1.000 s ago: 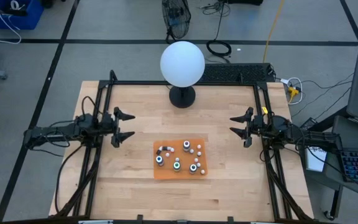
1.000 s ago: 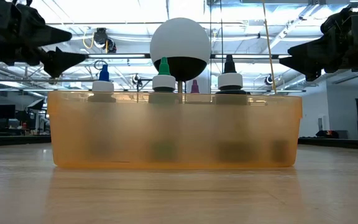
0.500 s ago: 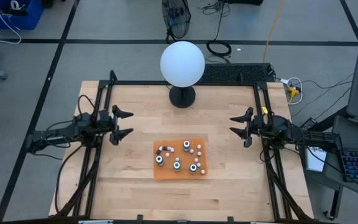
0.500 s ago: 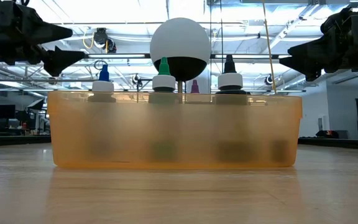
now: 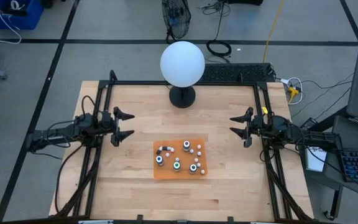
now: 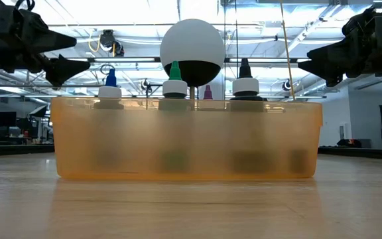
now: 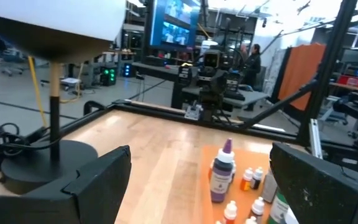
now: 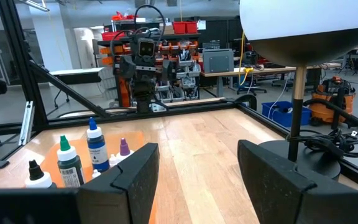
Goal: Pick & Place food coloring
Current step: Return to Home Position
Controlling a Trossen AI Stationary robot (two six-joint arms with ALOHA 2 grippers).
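Lower centre, orange container (image 5: 165, 173) holding food coloring bottles (image 5: 177, 164), their bodies blurred behind its wall in low view, left gripper (image 5: 127, 124) mid-left, right gripper (image 5: 235, 126) mid-right, the left spread wide, the right half open.

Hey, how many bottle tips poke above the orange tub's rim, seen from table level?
4: blue tip leftmost, green tip next, purple tip, black tip rightmost. Shorter bottles may hide behind the orange tub.
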